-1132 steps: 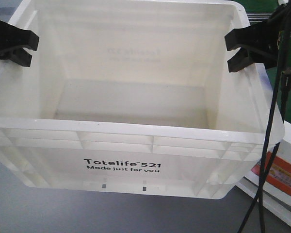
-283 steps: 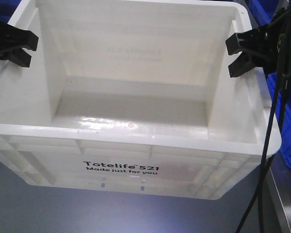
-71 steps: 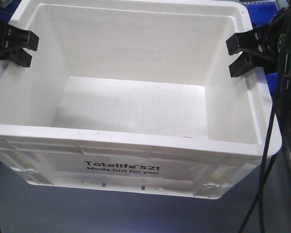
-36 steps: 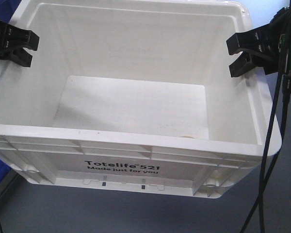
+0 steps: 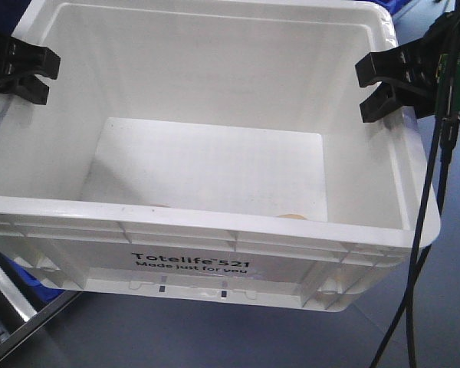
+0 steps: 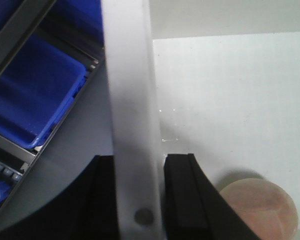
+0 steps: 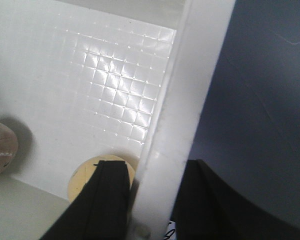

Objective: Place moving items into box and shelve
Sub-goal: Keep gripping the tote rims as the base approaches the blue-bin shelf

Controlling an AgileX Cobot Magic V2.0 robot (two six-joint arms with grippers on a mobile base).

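The left end effector is gripping the left side rim of the box, one finger pressing inside the wall and one outside. The right end effector is clamping the right side rim in the same way. Both sets of jaws are standing narrow, closed to the thickness of the rim.

The box is sitting upright and roughly level between the two arms. Judging by the front view, it is hanging clear of any support, with only grey floor showing beneath it.

Contents:
- A pinkish ball is lying on the box floor, near the left wall.
- A tan disc is lying on the box floor, against the right wall, just beside the inner right finger.
- In the front view both are only just showing over the near rim.

Blue bins are sitting on a metal rack outside the box, on the left and lower than its rim.

Progress, as a judgement:
- Loading is looking finished, since items are lying inside.
- Shelving is looking unfinished, since the box is not resting on any shelf.
- Remaining: carrying it to a shelf, setting it down level, and releasing both rims.
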